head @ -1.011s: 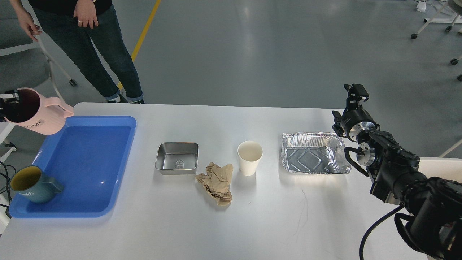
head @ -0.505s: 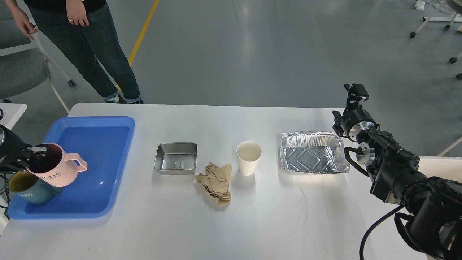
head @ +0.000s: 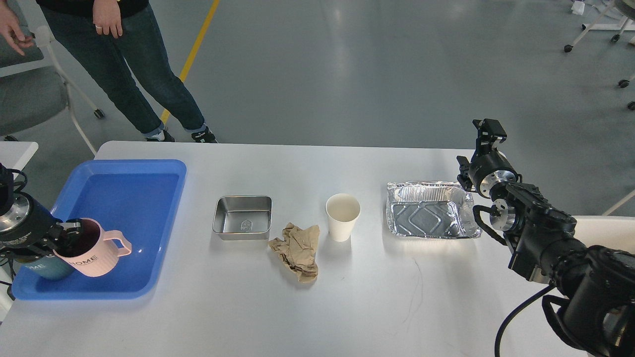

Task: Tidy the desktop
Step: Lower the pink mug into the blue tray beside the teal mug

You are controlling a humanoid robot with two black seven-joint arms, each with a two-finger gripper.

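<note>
Your left gripper (head: 69, 233) at the lower left of the frame is clamped on the rim of the pink mug (head: 92, 248), which is held above the blue tray (head: 149, 198) beside a teal mug (head: 42, 267) that the arm mostly hides. Your right gripper (head: 488, 131), at the right of the frame above the foil pan (head: 429, 208), is open, with its fingers in view. The desktop (head: 372, 297) fills the middle and lower frame, carrying a steel container (head: 243, 217), crumpled brown paper (head: 296, 250) and a white paper cup (head: 342, 216).
</note>
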